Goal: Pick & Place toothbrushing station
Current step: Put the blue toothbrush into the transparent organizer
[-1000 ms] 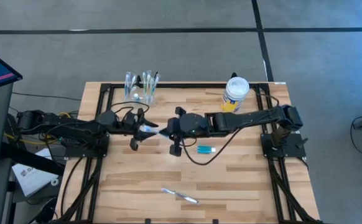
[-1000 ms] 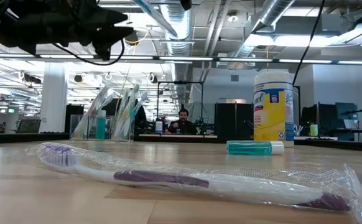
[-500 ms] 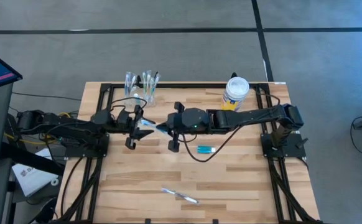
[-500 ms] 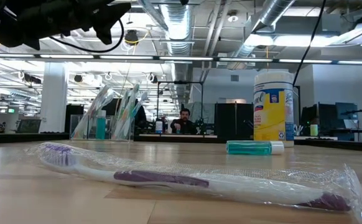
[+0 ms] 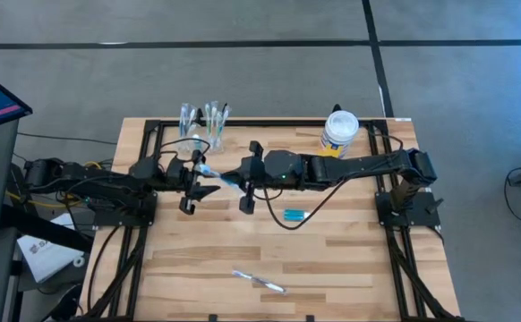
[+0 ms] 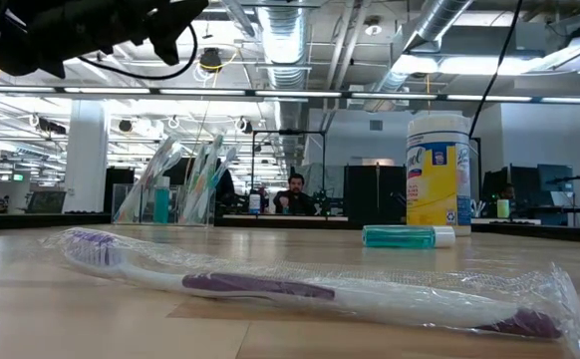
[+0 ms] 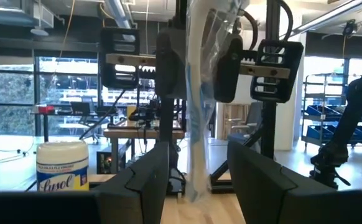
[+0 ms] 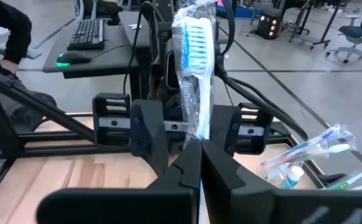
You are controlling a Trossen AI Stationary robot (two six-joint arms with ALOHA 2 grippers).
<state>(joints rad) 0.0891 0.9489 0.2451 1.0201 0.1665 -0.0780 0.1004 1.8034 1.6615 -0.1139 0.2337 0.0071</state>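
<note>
My right gripper (image 5: 232, 182) is shut on a clear-wrapped toothbrush with blue bristles (image 8: 193, 43), held over the table's middle left. My left gripper (image 7: 198, 177) faces it, open, with one finger on either side of the wrapper (image 7: 196, 124), not touching. It shows in the high view (image 5: 202, 179) too. The small clear cup of toothbrushes (image 5: 203, 130) stands at the far left edge and shows in the low view (image 6: 185, 184). The teal tube (image 5: 296, 215) lies flat right of centre. The tiny bottle stands in the clear cup. My right gripper pinches the wrapped toothbrush between its two fingers, on the handle below the bristle head (image 8: 196, 134). The fingers come level from the table's right. The brush is lifted clear of the table, its head end sticking out past the fingertips toward my left gripper.
A white-lidded jar with a yellow label (image 5: 339, 134) stands at the far right. A second wrapped toothbrush with a purple handle (image 5: 259, 282) lies flat near the front edge. Black frame rails (image 5: 149, 143) run along the table's sides. A person (image 6: 292, 194) sits far behind the table.
My right gripper has carried the wrapped toothbrush a little toward the table's left and far edges, still clear of the table. My left gripper has risen slightly.
</note>
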